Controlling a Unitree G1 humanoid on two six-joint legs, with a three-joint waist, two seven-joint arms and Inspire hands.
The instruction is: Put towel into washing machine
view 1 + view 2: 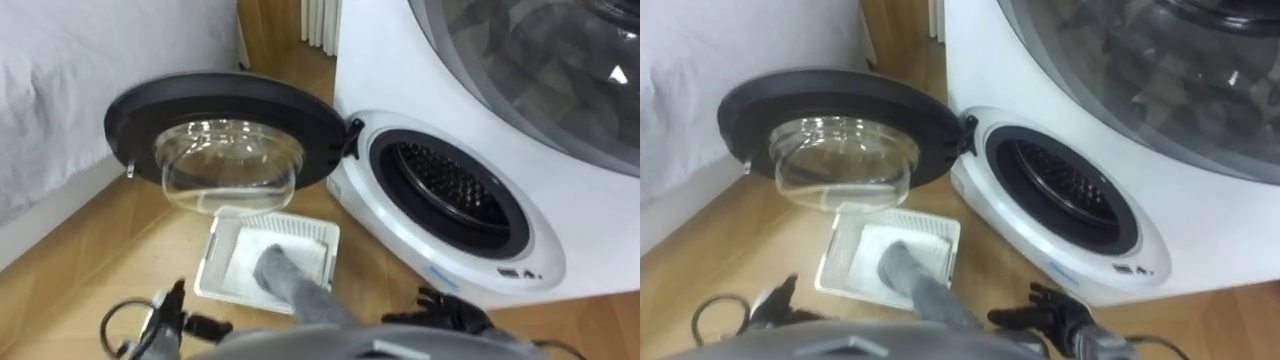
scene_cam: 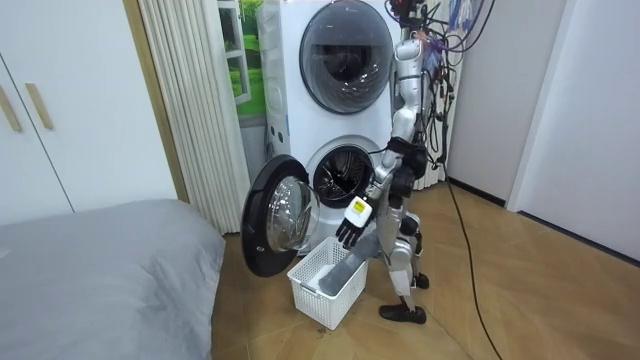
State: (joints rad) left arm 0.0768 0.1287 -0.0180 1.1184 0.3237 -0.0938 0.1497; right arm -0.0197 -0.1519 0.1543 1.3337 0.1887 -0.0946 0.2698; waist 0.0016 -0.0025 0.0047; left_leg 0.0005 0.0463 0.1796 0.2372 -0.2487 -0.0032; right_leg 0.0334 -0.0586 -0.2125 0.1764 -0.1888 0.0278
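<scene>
Before the washing machine (image 1: 570, 210), stands on the wood floor (image 1: 150, 245), facing the round door (image 1: 225, 120) swung wide to the left and the open drum (image 1: 455, 185). Looks down on a white basket (image 1: 214, 262) set just below the door. Has the grey towel (image 1: 280, 275) with one end in the basket, the rest slanting up toward the legs, top end hidden. Holds right hand (image 1: 450, 308) low by the machine's front, fingers spread, empty. Hangs left hand (image 2: 350, 228) to the left of the towel; cannot tell its grip.
</scene>
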